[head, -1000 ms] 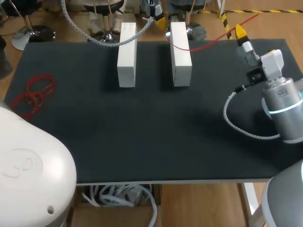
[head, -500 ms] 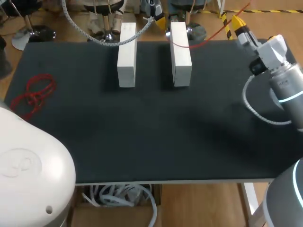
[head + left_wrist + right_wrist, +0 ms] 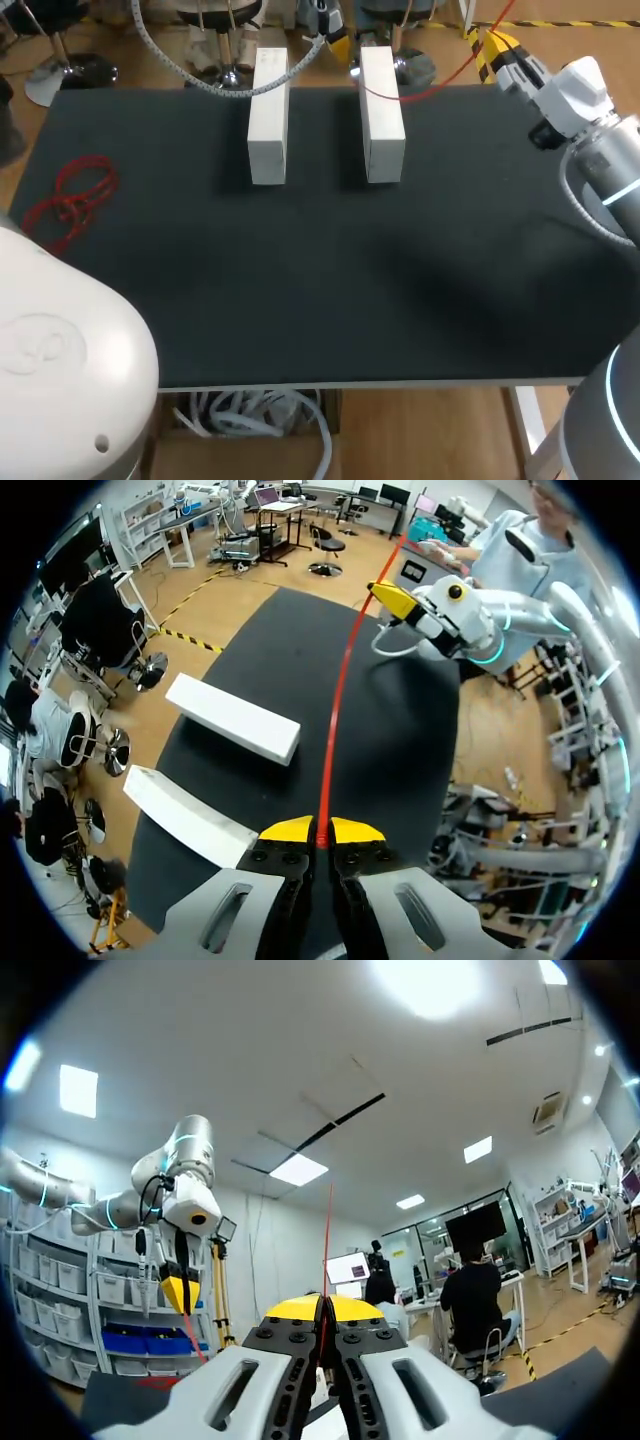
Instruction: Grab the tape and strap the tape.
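Across the table (image 3: 300,300), the widest run of bare dark mat lies from the centre out to the 6 o'clock edge and over toward 3 o'clock. Everything else sits along the rim. Toward 12 o'clock a long white block (image 3: 268,115) and its twin (image 3: 381,115) lie side by side, apart, with their far ends at the far edge. At 9 o'clock a red tangle (image 3: 75,198) of loose loops rests close to the side edge.

The left gripper (image 3: 320,832) hangs at 12 o'clock just beyond the far edge, behind the gap between the blocks, fingers pressed together on the tape (image 3: 340,690). The right gripper (image 3: 322,1310) is up near the far corner at about 1 o'clock, likewise pinching the tape, and the right arm (image 3: 600,160) stands over the 3 o'clock edge.

The tape is a thin red strand strung through the air between the two grippers along the far edge. From the head view it sags slightly and passes over the twin's far end; whether it touches that block cannot be told.
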### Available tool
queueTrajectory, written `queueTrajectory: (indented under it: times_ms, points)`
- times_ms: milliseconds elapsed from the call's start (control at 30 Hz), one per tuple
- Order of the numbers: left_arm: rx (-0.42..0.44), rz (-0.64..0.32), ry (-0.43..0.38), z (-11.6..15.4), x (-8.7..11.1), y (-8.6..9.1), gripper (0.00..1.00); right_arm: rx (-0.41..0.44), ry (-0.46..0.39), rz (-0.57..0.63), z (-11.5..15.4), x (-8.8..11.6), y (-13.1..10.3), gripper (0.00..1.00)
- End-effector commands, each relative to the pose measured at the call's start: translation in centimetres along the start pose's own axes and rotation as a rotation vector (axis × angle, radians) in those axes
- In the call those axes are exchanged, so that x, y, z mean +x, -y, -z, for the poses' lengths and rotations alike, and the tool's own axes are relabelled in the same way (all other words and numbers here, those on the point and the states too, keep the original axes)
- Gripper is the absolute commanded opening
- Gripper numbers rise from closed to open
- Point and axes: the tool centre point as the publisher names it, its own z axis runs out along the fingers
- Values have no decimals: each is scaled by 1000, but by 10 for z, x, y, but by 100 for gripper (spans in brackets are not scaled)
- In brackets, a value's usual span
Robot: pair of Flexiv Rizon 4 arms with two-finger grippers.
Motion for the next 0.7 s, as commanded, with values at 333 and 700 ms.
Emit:
queueTrajectory:
  times_ms: [333,700]
  points:
    - [-3,2,2,1,1,1,0,174,6,2,0,3,-5,0]
    - [-3,2,2,1,1,1,0,376,463,456,-9,6,22,0]
